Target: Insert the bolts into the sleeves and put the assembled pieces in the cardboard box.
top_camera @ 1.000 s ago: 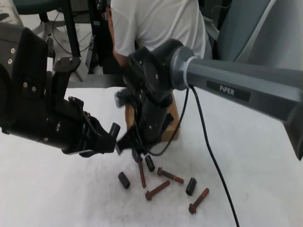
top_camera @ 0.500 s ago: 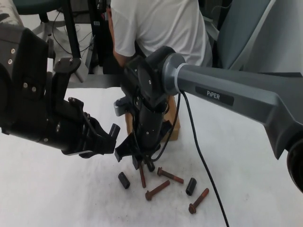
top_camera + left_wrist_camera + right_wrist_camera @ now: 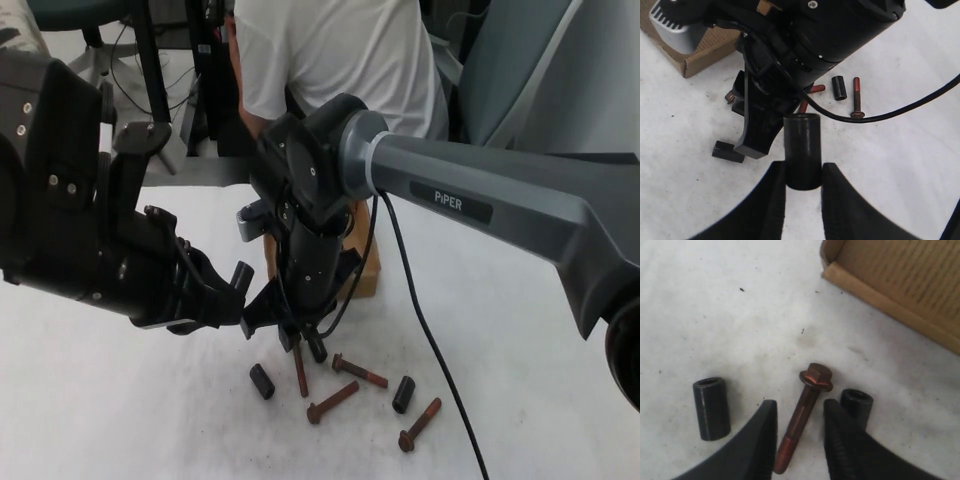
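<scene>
My left gripper (image 3: 803, 172) is shut on a black sleeve (image 3: 802, 149), held upright above the white bench; in the high view this sleeve (image 3: 241, 274) sticks out of the left gripper (image 3: 232, 290) at the left. My right gripper (image 3: 800, 410) is open and points down, its fingers on either side of a rusty bolt (image 3: 804, 415) lying on the bench. From above, the right gripper (image 3: 298, 340) hangs over that bolt (image 3: 300, 371). The cardboard box (image 3: 900, 287) lies just beyond, and the right arm largely hides the box (image 3: 368, 272).
Loose on the bench lie three more bolts (image 3: 359, 372) (image 3: 332, 401) (image 3: 419, 424) and black sleeves (image 3: 262, 381) (image 3: 403, 394) (image 3: 316, 347). Two sleeves (image 3: 712, 408) (image 3: 857, 402) flank the right gripper. A black cable (image 3: 430, 340) trails over the bench.
The right arm has swung left and come down, so its gripper now sits around the bolt. The left arm with its sleeve has kept still.
</scene>
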Available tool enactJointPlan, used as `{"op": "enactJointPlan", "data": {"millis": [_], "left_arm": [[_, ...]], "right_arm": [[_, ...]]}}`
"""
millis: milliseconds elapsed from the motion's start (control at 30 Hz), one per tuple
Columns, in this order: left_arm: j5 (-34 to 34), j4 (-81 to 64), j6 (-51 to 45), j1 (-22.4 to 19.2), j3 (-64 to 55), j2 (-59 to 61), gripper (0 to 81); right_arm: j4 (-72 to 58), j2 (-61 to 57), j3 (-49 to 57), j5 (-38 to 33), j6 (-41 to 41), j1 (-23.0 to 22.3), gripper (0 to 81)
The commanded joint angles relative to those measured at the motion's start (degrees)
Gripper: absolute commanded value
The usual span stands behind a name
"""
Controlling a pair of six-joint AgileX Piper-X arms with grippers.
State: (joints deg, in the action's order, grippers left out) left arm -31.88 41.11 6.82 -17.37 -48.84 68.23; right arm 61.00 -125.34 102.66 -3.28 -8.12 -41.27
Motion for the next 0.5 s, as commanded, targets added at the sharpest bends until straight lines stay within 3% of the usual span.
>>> {"op": "enactJointPlan", "data": {"millis": [0, 267, 467], "left_arm": [[-0.5, -0.2, 0.6, 0.1, -0.4, -0.7, 0.2], [-0.5, -0.2, 0.6, 0.1, -0.4, -0.7, 0.2], [-0.5, -0.2, 0.6, 0.1, -0.4, -0.7, 0.2]], "right_arm": [[0.3, 0.3, 0.6, 0.8, -0.5, -0.1, 30.0], [0.3, 0.3, 0.6, 1.3, -1.3, -0.1, 24.2], [0.5, 0.3, 0.6, 1.3, -1.6, -0.1, 24.2]]}}
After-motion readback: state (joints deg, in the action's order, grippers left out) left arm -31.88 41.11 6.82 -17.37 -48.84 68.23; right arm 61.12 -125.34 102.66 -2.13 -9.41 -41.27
